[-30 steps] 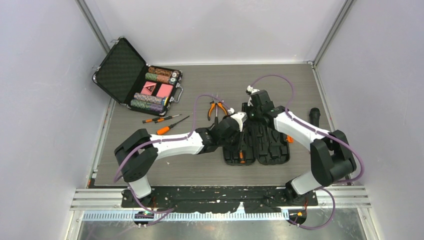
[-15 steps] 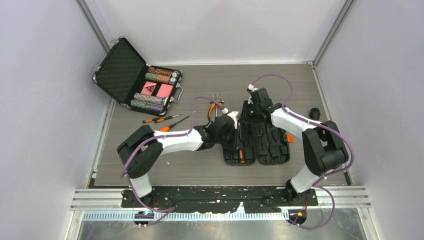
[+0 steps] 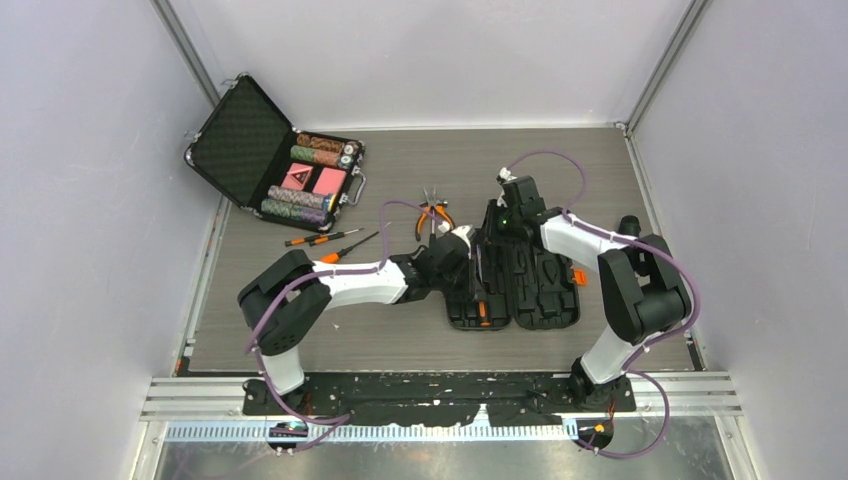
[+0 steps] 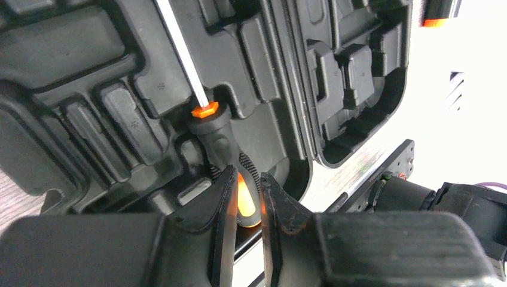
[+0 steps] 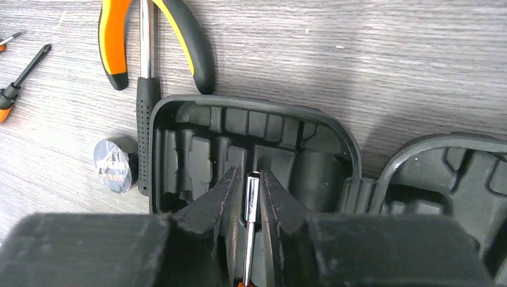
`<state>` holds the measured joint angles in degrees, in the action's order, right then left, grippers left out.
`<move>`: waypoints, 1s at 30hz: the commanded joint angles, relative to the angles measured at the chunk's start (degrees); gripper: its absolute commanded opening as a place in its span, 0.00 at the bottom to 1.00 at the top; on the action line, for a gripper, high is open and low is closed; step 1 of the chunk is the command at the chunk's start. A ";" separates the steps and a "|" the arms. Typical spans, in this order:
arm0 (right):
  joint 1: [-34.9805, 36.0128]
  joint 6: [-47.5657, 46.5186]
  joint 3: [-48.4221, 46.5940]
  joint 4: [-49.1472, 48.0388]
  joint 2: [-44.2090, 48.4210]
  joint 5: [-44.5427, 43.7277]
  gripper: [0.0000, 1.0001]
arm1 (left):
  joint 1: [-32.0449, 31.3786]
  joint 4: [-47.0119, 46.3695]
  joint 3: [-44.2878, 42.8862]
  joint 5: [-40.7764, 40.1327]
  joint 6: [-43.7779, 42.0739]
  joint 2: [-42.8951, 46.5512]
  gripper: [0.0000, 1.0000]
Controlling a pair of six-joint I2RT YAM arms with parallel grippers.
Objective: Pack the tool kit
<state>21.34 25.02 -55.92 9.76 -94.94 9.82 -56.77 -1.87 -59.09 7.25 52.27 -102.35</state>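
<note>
My left pincer and right pincer straddle, narrowly, one screwdriver in the tool kit. I cannot tell whether the right one grips it. Three loose screwdrivers lie left of it.

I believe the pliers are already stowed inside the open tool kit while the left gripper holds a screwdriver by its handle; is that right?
Not quite: the right wrist view shows the pliers lying on the table just beyond the tool kit, not inside it. The left gripper does not yet hold the screwdriver by its handle.
</note>
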 commanded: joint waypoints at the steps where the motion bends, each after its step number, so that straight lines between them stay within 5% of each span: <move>1: -0.17 1.49 0.76 -3.34 -0.64 2.04 0.23 | -0.14 -1.38 1.18 -1.71 3.78 -0.62 0.19; 13: -0.14 2.32 4.24 -4.54 -2.73 3.30 0.20 | -0.09 -1.22 2.87 -1.47 7.66 -2.08 0.14; 21: -0.15 1.92 6.19 -4.92 -3.94 1.90 0.06 | 0.47 -0.59 3.35 -1.23 9.60 -3.58 0.10; 30: -0.15 2.03 9.39 -5.97 -4.80 -1.16 0.05 | 1.03 0.43 3.25 -0.77 10.95 -4.92 0.07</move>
<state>20.75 27.53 -50.04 1.87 -96.36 13.15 -55.61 -3.68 -56.90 7.70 63.07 -103.98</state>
